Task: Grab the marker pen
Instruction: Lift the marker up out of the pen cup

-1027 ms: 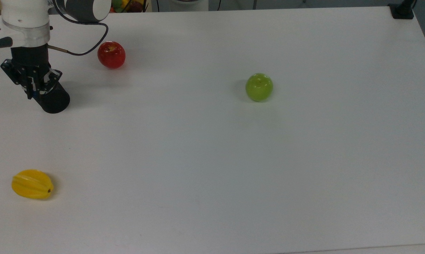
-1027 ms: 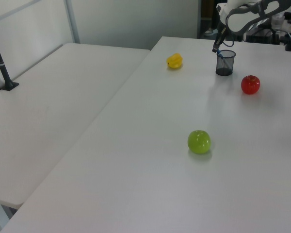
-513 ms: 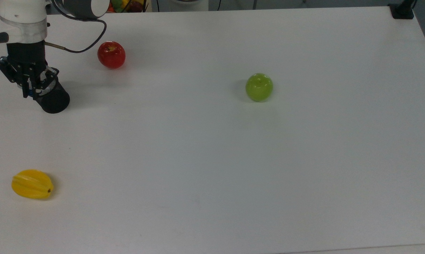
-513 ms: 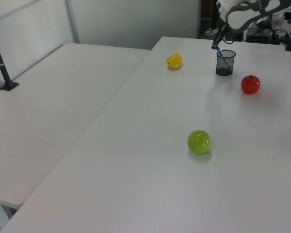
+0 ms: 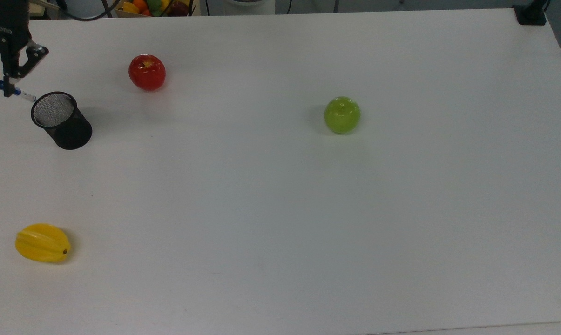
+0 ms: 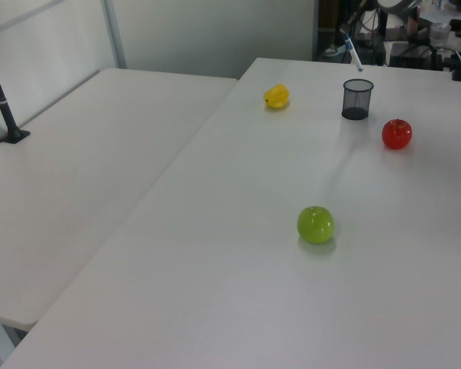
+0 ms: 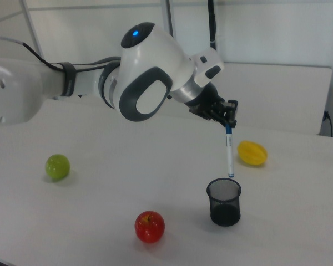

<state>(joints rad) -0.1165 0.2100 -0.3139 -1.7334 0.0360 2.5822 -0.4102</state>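
My gripper [image 7: 228,125] is shut on the blue cap end of the marker pen [image 7: 229,153], which hangs almost upright, its lower tip just above the rim of the black mesh cup [image 7: 224,201]. From the top view, the gripper [image 5: 1,81] sits at the far left edge with the marker pen [image 5: 23,95] poking out beside the mesh cup [image 5: 61,120]. The marker pen [image 6: 353,54] hangs in the air above the mesh cup [image 6: 357,99] in the left view.
On the white table [image 5: 280,209] lie a red apple [image 5: 147,72], a green apple [image 5: 341,115] and a yellow starfruit [image 5: 42,243]. A black clamp [image 5: 530,14] sits at the far right corner in the top view. A fruit basket [image 5: 159,6] stands behind the table.
The gripper has risen straight up from the mesh cup, drawing the marker pen out of it. The pen's tip now hangs clear above the cup's rim.
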